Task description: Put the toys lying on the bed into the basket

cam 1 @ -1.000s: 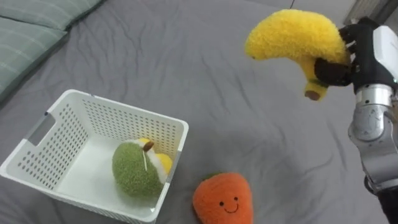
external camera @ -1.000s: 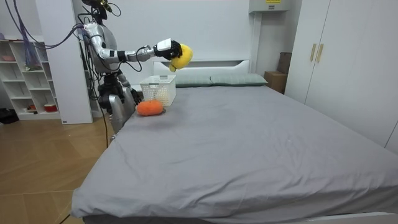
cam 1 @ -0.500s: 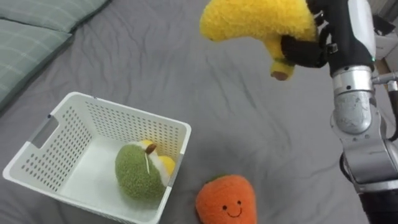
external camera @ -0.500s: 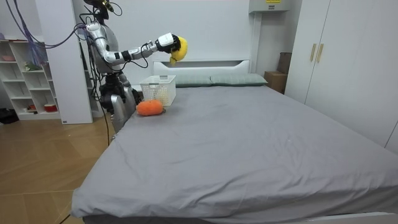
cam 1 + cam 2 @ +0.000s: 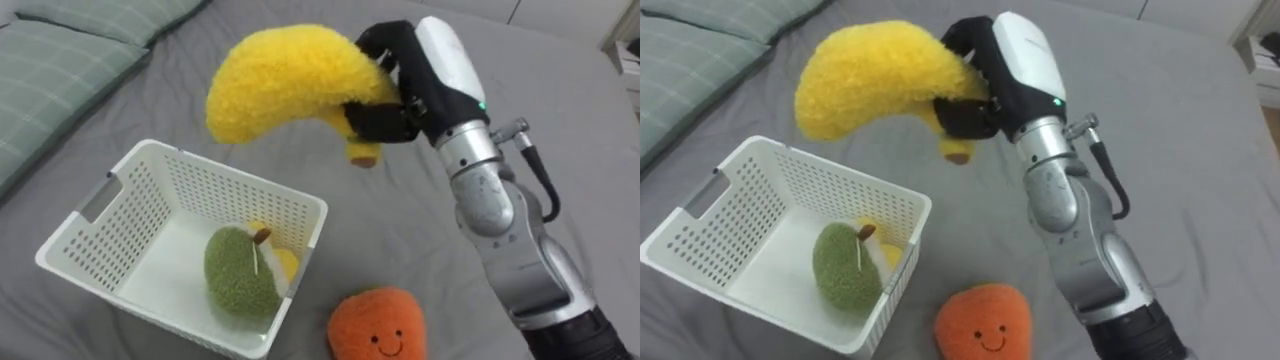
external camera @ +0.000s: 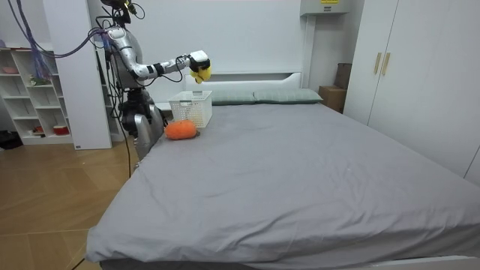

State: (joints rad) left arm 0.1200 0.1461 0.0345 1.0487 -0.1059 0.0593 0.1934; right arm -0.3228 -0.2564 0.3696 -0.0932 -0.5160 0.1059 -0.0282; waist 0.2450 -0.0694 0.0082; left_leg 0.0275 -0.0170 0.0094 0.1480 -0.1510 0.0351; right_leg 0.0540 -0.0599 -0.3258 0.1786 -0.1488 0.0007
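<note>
My right hand (image 5: 395, 90) (image 5: 985, 85) is shut on a yellow plush banana (image 5: 285, 95) (image 5: 875, 80) (image 6: 199, 73), holding it in the air above the far rim of the white perforated basket (image 5: 120, 235) (image 5: 710, 225) (image 6: 191, 107). Inside the basket lies a green plush fruit (image 5: 243, 273) (image 5: 848, 266) with a bit of yellow beside it. An orange plush toy with a smiling face (image 5: 377, 325) (image 5: 983, 321) (image 6: 180, 130) lies on the grey bed just right of the basket.
Striped grey pillows (image 5: 55, 70) lie at the upper left, past the basket. The grey bedspread (image 6: 300, 165) stretches wide to the room view's right. I stand at the bed's corner, with white shelves (image 6: 34, 97) behind me.
My right arm has swung left with the banana, from the right side of the bed to over the basket. The view has shifted a little with it.
</note>
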